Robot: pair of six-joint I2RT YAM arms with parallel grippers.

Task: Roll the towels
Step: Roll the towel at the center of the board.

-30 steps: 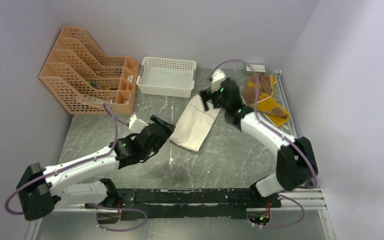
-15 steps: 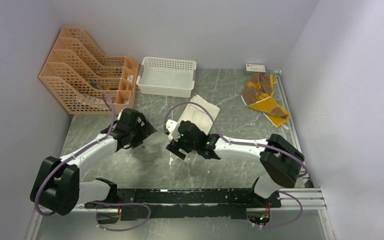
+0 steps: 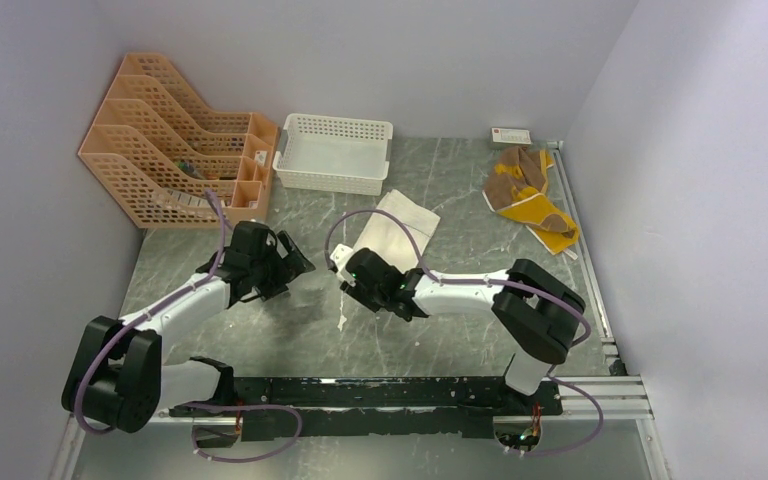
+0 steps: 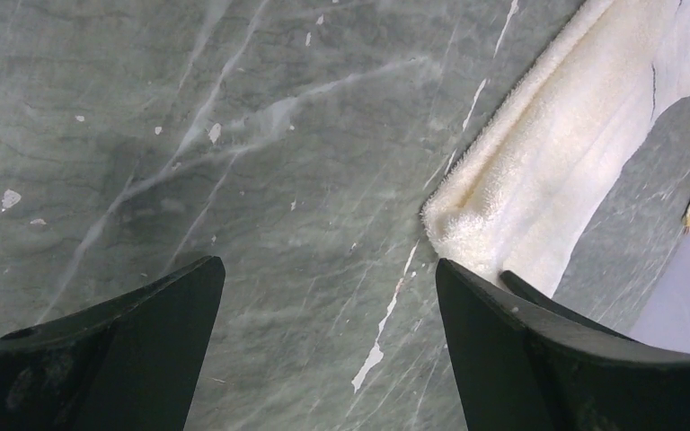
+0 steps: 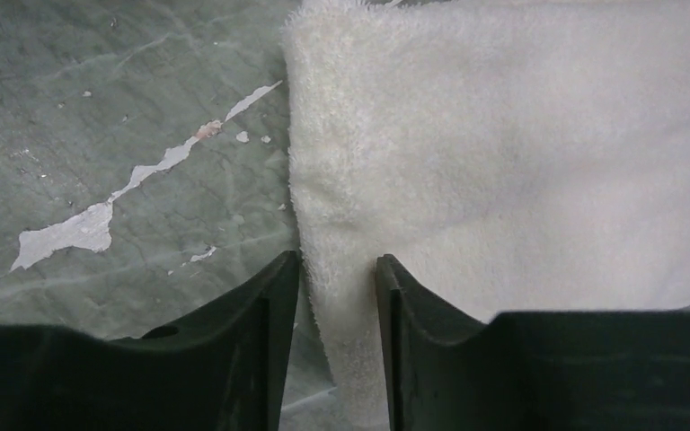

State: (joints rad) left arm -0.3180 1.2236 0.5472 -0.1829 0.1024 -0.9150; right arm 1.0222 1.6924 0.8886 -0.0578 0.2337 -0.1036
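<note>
The cream towel [image 3: 400,225] lies flat on the bench [image 3: 460,335], and the brown towel [image 3: 528,195] is at the far right corner. The right fingers [image 5: 243,350] stand narrow around the cream towel's edge, but whether they pinch it I cannot tell. The left fingers [image 4: 144,332] are spread wide over the bench beside it.

From above, the right gripper [image 3: 347,284] covers the cream towel's [image 3: 388,233] near end (whether its fingers pinch the edge is unclear). Both wrist views crop the towel. The file rack's [image 3: 150,165] contents are too small to tell.
</note>
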